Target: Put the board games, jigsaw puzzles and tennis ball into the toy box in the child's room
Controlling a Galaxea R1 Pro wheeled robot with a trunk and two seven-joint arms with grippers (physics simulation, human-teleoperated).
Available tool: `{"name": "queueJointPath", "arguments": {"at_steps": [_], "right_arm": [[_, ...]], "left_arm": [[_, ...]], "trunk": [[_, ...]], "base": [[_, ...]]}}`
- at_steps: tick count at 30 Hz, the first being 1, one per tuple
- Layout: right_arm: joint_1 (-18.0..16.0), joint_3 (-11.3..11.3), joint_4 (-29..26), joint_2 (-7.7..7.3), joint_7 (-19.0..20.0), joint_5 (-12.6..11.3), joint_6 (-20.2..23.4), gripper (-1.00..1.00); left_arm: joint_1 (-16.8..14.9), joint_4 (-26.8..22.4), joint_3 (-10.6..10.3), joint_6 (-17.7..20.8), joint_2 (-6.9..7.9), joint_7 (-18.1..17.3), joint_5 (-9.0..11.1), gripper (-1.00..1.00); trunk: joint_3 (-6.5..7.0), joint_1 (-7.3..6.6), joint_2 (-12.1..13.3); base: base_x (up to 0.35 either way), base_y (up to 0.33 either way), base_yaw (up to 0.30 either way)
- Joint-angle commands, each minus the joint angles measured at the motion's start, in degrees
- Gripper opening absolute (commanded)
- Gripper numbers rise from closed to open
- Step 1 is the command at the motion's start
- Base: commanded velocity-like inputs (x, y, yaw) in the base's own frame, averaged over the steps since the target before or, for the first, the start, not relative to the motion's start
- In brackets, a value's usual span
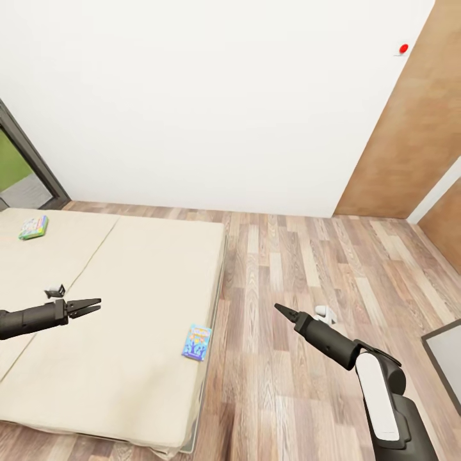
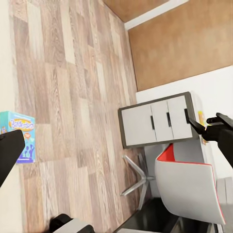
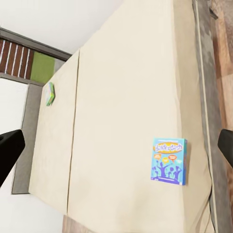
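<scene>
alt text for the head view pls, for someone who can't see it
A wide beige bed holds two board games: a blue one near its floor-side edge and a green one far off by the window. Both grippers, left and right, hover empty.

Red-and-white chair (image 2: 187,187) beside a grey cabinet (image 2: 158,121).

A beige bed (image 1: 128,301) is seen on a wood-plank floor (image 1: 307,269) below a white wall. A blue board game (image 1: 196,342) lies near the bed's right edge; a green one (image 1: 32,226) lies far back at the left. The left gripper (image 1: 89,306) is held over the mattress, jaws slightly parted. The right gripper (image 1: 282,310) is held over the floor, jaws apart.
</scene>
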Motion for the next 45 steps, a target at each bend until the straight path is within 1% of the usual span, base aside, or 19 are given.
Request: {"name": "queueJointPath", "arguments": {"at_steps": [1,39,45], "right_arm": [[-0.06,-0.17,-0.03,0.06,0.39,0.26,0.36,1.0],[-0.06,-0.25,0.0,0.08,0.39,0.26,0.35,1.0],[-0.06,-0.77,-0.02,0.06,0.39,0.26,0.36,1.0]], "left_arm": [[-0.04,0.01,0.0,0.6,0.0,-0.24,-0.05,1.0],[-0.04,0.01,0.51,0.64,0.01,-0.24,-0.05,1.0],[-0.04,0.01,0.51,0.64,-0.01,-0.24,-0.05,1.0]], "trunk": [[0.0,0.03,-0.1],[3.53,0.03,-0.1],[4.09,0.03,-0.1]], "base": [[0.0,0.0,0.0],[0.0,0.0,0.0],[0.0,0.0,0.0]]}}
